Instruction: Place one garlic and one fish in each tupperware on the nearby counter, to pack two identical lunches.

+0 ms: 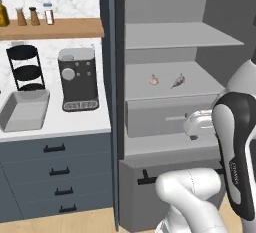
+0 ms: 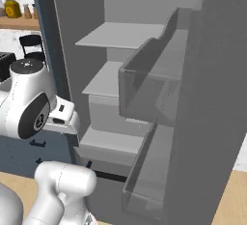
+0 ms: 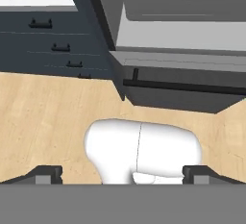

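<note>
Fridge stands open beside the table [image 1: 75,124]. One garlic [image 1: 154,80] and one fish [image 1: 178,81] lie on a middle fridge shelf [image 1: 200,84], near each other, not touching. One tupperware [image 1: 23,110] sits on the table at left, beside the black coffee machine [image 1: 78,79], with a black round rack [image 1: 25,67] behind it. Claw [image 3: 122,174] spread wide, holding nothing, fingertips [image 3: 45,172] far apart; it points down at the wood floor [image 3: 43,117] in front of the fridge's bottom drawer [image 3: 182,91]. Bottles stand on the wooden wall shelf [image 1: 65,27].
</note>
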